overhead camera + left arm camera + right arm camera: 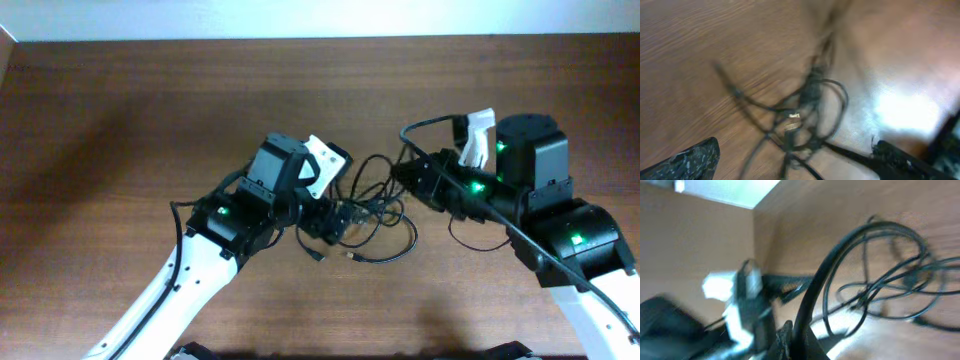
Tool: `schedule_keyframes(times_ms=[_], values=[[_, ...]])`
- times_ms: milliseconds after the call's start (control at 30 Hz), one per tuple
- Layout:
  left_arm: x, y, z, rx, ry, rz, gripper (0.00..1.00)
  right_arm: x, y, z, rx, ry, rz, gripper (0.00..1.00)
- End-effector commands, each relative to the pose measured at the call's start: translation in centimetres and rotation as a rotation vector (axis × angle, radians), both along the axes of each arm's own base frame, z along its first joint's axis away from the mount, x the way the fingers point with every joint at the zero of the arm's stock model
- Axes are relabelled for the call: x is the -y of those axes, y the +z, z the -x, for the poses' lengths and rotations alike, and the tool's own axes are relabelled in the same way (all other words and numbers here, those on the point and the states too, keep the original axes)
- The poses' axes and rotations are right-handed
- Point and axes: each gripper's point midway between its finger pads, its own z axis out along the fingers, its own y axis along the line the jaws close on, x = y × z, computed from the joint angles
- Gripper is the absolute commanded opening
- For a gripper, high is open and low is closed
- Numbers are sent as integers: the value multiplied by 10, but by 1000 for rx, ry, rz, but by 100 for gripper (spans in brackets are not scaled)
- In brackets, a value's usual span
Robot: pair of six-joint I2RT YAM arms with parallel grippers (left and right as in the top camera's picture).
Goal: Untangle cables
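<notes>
Tangle between two pincers

Thin black cables (pixel 372 215) hang knotted above the middle of the brown wooden counter (pixel 120 120). My left pincer (pixel 335 220) stands wide open at the knot's left edge; my right pincer (pixel 408 177) is closed at its right edge, though blur hides whether it pinches a strand. I judge it best to take one outer loop only, then pull apart slowly.

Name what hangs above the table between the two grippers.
The tangled cables hang between the left gripper and the right gripper; the overhead view shows this most clearly.
</notes>
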Motion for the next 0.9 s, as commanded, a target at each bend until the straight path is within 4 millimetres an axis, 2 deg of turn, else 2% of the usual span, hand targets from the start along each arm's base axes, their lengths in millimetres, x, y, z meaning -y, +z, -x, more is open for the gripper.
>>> schedule_keyframes(times_ms=[0,33,67,100,133,167,267,333,400,500,600,733,867], values=[[28,79,71,214,-469,248,99,69,-9,-42,122,-301,271,4],[26,104,96,316,-580,300,99,92,-11,-51,125,-391,321,4],[19,118,111,395,-626,310,99,111,-14,-57,122,-441,365,4],[13,125,113,436,-601,293,99,121,-19,-59,103,-459,380,4],[4,126,109,471,-545,244,99,124,-24,-55,72,-431,355,4],[-3,125,103,477,-488,209,99,113,-21,-52,86,-350,312,4],[-4,125,96,453,-432,211,99,79,11,-43,258,-111,229,4],[0,118,89,431,-432,203,99,60,42,-27,360,7,166,4],[10,106,73,399,-432,192,99,53,72,-8,440,50,122,4],[28,85,47,359,-440,186,99,54,92,11,510,44,119,4],[52,67,39,288,-521,255,99,55,99,19,529,37,110,4],[82,41,34,192,-641,366,99,55,101,18,530,31,104,4],[100,24,49,89,-742,447,99,57,102,15,542,15,114,4]])
